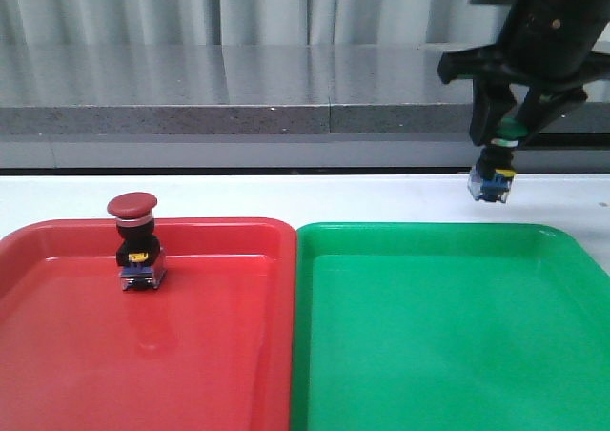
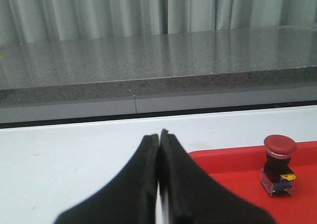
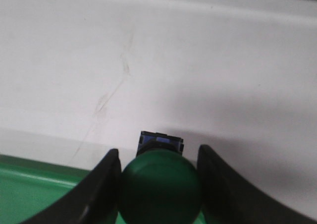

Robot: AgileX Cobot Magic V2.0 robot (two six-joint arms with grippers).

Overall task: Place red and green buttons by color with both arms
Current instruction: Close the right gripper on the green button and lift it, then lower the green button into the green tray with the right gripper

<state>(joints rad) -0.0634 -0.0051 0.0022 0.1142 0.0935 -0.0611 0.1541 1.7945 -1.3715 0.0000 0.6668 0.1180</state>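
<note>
The red button (image 1: pixel 138 243) stands upright in the red tray (image 1: pixel 219 355), near its far left side; it also shows in the left wrist view as the red button (image 2: pixel 278 165). My left gripper (image 2: pixel 159 135) is shut with nothing in it, off to the tray's left over the white table. My right gripper (image 1: pixel 510 126) is shut on the cap of the green button (image 1: pixel 496 169), which hangs above the white table just behind the far rim of the green tray (image 1: pixel 448 355). In the right wrist view the green button (image 3: pixel 160 187) fills the gap between the fingers.
The two trays lie side by side on a white table (image 1: pixel 315 197). Behind the table runs a grey stone ledge (image 1: pixel 238 97) with curtains above it.
</note>
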